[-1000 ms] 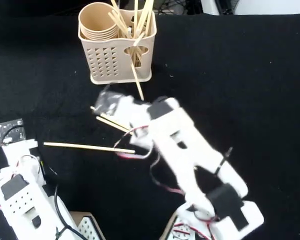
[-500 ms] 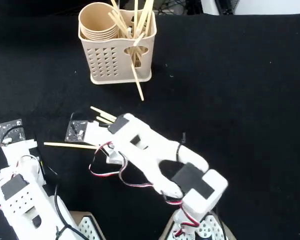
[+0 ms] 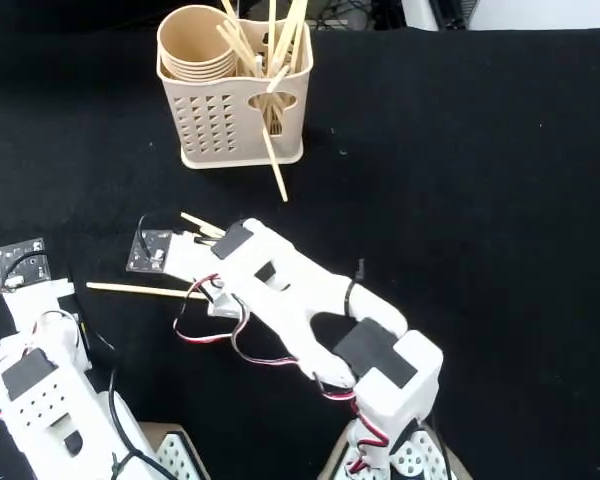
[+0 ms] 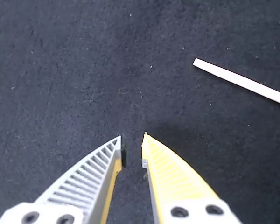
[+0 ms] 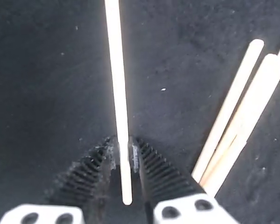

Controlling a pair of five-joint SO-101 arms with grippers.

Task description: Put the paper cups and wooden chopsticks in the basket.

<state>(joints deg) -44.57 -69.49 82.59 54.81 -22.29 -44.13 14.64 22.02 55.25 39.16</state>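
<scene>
Currently: single chopstick, flat on the black cloth, long axis running side to side across the table in the high view, well short of the basket at the far edge. One end sits between the jaws of the right gripper, which are clenched onto the stick from both sides. The wrist view shows that the hold is close to that end, so nearly the whole length runs straight out ahead of the fingertips, toward the left arm's side. Left gripper: tips drawn almost together with nothing between them, low over bare cloth; the free end of a stick lies off to one side of them, apart. Judgement: the right arm has the piece, and the left is near the far end but plays no part. Judgement: held by its end, the stick will lever in the jaws, and it must be swung from crosswise to upright before it can enter the basket's mouth. Loose chopsticks: a small bunch just beside the right gripper, on its basket side, untouched. Leaning chopstick: propped against the basket's front wall, foot on the cloth. Paper cups: stacked in the basket's left compartment, with further sticks standing in the right.
</scene>
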